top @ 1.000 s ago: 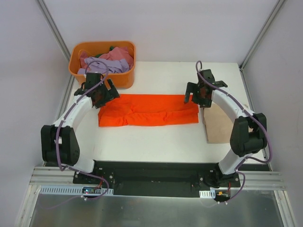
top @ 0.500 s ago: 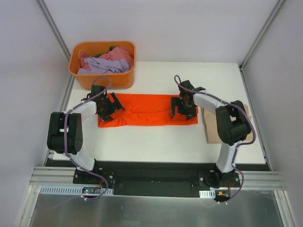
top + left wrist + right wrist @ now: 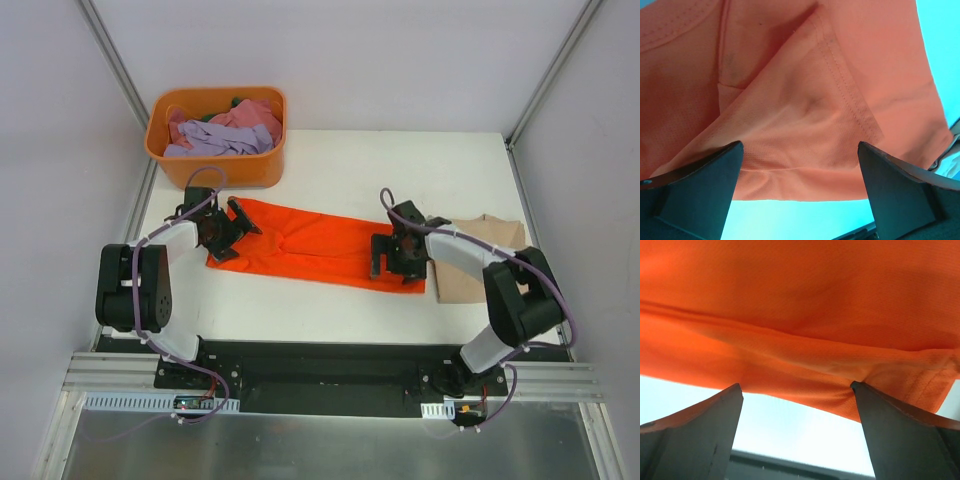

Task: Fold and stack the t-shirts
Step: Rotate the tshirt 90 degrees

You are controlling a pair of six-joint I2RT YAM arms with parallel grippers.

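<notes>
Both pairs of fingers stand wide open and grip nothing. The left gripper [image 3: 800, 147] is low over the left end of the orange t-shirt [image 3: 310, 245] and the right gripper [image 3: 796, 386] over its right end, probably so that each can take one end for a fold. The shirt lies on the table [image 3: 400, 170] as a long, slanted, wrinkled band, with a tan t-shirt [image 3: 485, 265] just beside its right end

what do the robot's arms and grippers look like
The left arm and right arm have white link shells, black joint housings and a purple cable looped along each. The left gripper and right gripper are black, each with two broad wedge-shaped fingers. No markings visible.
</notes>
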